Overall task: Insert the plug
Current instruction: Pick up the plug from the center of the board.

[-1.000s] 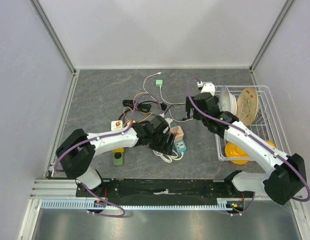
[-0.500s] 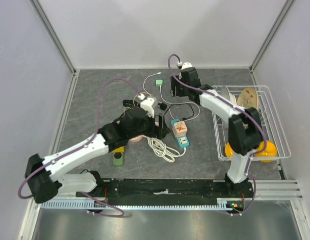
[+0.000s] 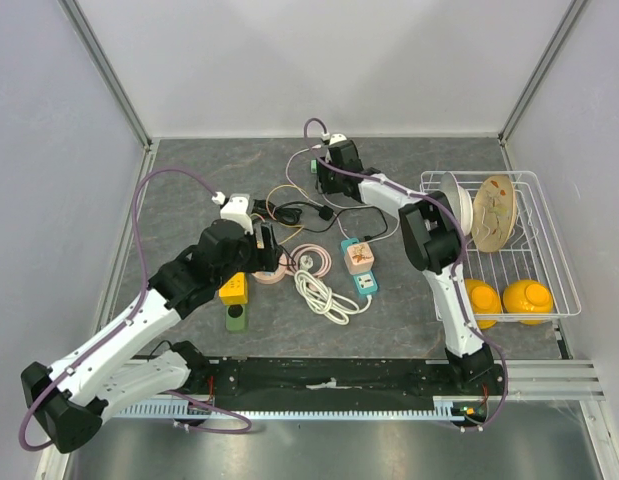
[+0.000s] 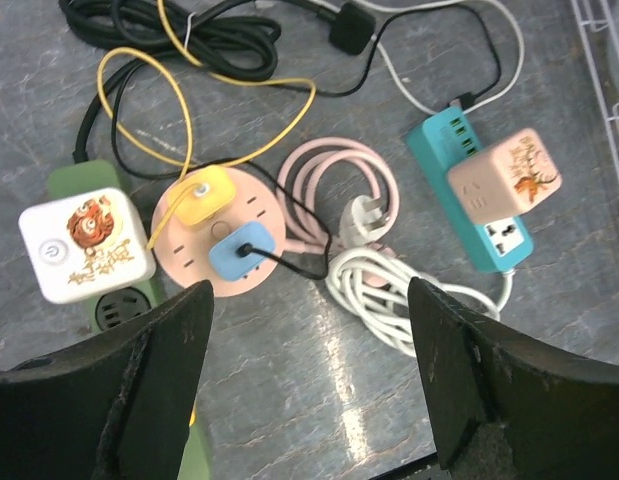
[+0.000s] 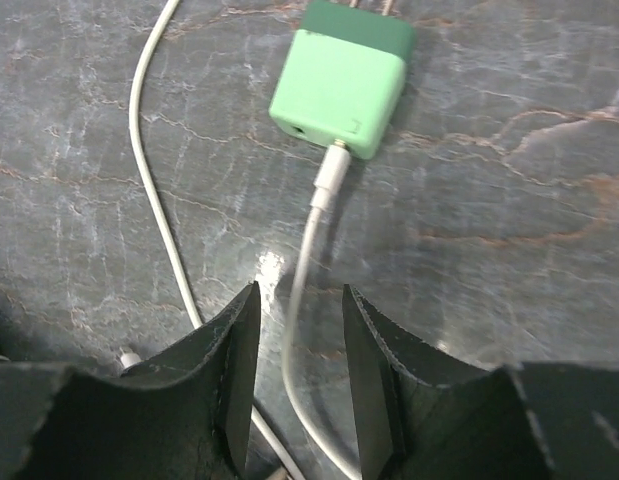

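A green plug [image 5: 339, 75] lies flat on the grey table at the back [image 3: 317, 166], with a thin white cable [image 5: 307, 250] leading out of it. My right gripper [image 5: 299, 300] hovers just short of the plug; its jaws stand narrowly apart on either side of that cable and do not touch it. In the top view my right gripper [image 3: 327, 180] is low over the table. My left gripper [image 4: 309, 380] is wide open and empty above the round pink power strip [image 4: 214, 245] and a coiled white cable [image 4: 389, 290].
A teal power strip [image 4: 469, 215] carries a pink cube adapter [image 4: 504, 180]. A white cube adapter [image 4: 86, 245] sits on a green strip [image 4: 109, 305]. Black, yellow and pink cords tangle mid-table. A wire basket [image 3: 549, 215] at the right holds plates and yellow bowls [image 3: 527, 297].
My right arm swung to the back left, to the green plug, and its jaws narrowed around the white cable. My left arm drew back left from the teal strip and opened wider.
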Robot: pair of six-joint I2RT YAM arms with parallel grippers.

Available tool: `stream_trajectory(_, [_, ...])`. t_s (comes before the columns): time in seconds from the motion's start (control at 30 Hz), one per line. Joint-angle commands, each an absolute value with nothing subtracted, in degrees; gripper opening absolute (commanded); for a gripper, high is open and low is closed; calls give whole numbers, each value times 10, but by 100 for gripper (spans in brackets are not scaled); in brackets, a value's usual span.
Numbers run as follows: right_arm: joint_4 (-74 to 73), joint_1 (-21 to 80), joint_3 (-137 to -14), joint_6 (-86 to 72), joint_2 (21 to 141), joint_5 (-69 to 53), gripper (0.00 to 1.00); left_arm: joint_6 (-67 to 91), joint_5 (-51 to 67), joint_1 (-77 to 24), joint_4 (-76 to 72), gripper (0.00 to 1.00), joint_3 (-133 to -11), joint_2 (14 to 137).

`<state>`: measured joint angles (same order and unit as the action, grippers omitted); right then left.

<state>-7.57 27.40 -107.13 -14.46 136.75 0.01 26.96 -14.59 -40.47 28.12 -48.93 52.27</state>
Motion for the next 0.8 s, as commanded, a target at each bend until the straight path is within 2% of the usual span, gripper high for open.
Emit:
stream_trajectory(0.0, [-33,281,-1122,-163,1394,-18,45,266,-172,-400,301,84,-478,502])
stream_trajectory(0.07, [-33,282,-1130,-171,1411,-18,43,268,-171,-400,308,84,-476,499])
stream_trajectory(0.13, [-31,282,-1131,-175,1418,-14,35,271,-168,-399,312,84,-475,496])
stream_trajectory(0.17, [-32,282,-1130,-177,1417,-11,25,272,-168,-399,315,84,-475,494])
stream_trajectory(0.23, [-32,282,-1122,-177,1405,-11,14,274,-169,-399,318,84,-475,490])
stream_trajectory(0.27, [-33,282,-1117,-173,1397,-11,2,275,-170,-399,319,84,-475,485])
stream_trajectory(0.3, [-33,282,-1106,-169,1387,-12,0,277,-171,-399,318,84,-475,483])
stream_trajectory(0.6, [-43,282,-988,-106,1197,-40,0,310,-171,-399,289,84,-477,467])
stream_trajectory(0.77, [-60,282,-901,-78,1074,-65,0,357,-152,-396,222,84,-466,451])
